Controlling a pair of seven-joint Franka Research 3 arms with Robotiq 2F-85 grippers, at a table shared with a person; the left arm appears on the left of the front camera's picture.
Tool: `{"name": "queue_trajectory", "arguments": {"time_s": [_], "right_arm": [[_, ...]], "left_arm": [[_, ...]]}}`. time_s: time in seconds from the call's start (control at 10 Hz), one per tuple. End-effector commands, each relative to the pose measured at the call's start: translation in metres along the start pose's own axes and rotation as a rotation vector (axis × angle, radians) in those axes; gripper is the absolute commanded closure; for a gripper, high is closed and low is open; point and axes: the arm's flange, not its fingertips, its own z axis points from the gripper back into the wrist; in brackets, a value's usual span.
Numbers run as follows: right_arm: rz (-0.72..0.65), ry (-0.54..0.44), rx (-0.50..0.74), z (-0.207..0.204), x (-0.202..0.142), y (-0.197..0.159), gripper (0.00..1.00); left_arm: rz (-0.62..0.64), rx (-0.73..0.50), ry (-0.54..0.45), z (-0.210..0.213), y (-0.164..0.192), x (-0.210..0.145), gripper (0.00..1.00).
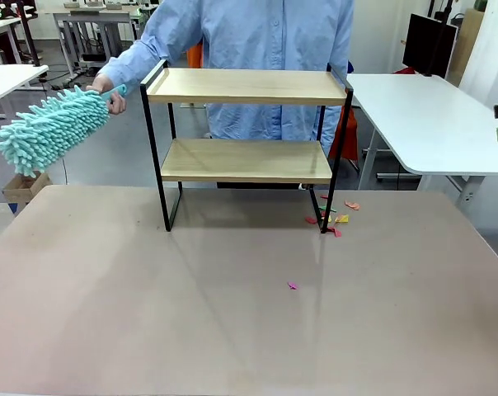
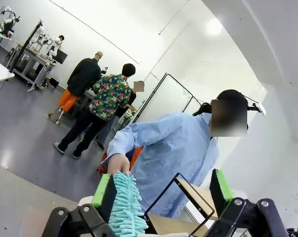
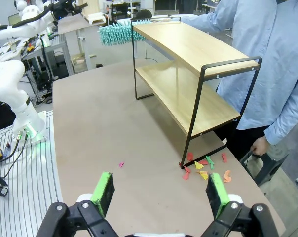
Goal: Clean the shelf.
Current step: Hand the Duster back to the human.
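— Whereabouts of the shelf (image 1: 247, 148)?

— Standing upright at the far middle of the brown table (image 1: 232, 313); both wooden boards bare; just in front of the person (image 1: 257, 49) in a light blue shirt.

— And the duster?

— Teal fluffy duster (image 1: 51, 128) held in the person's hand (image 1: 110, 91), out past the shelf's left end, level with the top board, not touching it.

— Anything on the table?

— Coloured paper scraps (image 1: 333, 216) scattered by the shelf's right front leg; one pink scrap (image 1: 293, 285) lying alone, nearer the middle.

— State of the claws?

— Left gripper (image 2: 164, 192) spread wide, raised, holding nothing; right gripper (image 3: 160, 192) likewise parted and empty, above the table, facing the shelf's end.
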Motion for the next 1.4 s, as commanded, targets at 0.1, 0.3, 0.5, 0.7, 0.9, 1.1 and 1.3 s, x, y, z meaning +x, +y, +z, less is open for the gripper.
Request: {"name": "queue_trajectory", "arguments": {"time_s": [0.1, 0.3, 0.5, 0.7, 0.9, 1.1, 1.3], "right_arm": [[0.026, -0.032, -0.001, -0.0015, 0.0008, -0.0020, 0.00], [0.000, 0.000, 0.000, 0.0000, 0.0000, 0.0000, 0.00], [0.000, 0.000, 0.000, 0.0000, 0.0000, 0.0000, 0.00], [0.000, 0.000, 0.000, 0.0000, 0.0000, 0.0000, 0.00], [0.000, 0.000, 0.000, 0.0000, 0.0000, 0.0000, 0.00], [0.000, 0.000, 0.000, 0.0000, 0.0000, 0.0000, 0.00], [0.000, 0.000, 0.000, 0.0000, 0.0000, 0.0000, 0.00]], "left_arm": [[-0.016, 0.003, -0.009, -0.0045, -0.0002, -0.0036, 0.00], [-0.016, 0.003, -0.009, -0.0045, -0.0002, -0.0036, 0.00], [-0.016, 0.003, -0.009, -0.0045, -0.0002, -0.0036, 0.00], [-0.016, 0.003, -0.009, -0.0045, -0.0002, -0.0036, 0.00], [-0.016, 0.003, -0.009, -0.0045, -0.0002, -0.0036, 0.00], [-0.016, 0.003, -0.009, -0.0045, -0.0002, -0.0036, 0.00], [-0.016, 0.003, -0.009, -0.0045, -0.0002, -0.0036, 0.00]]}}
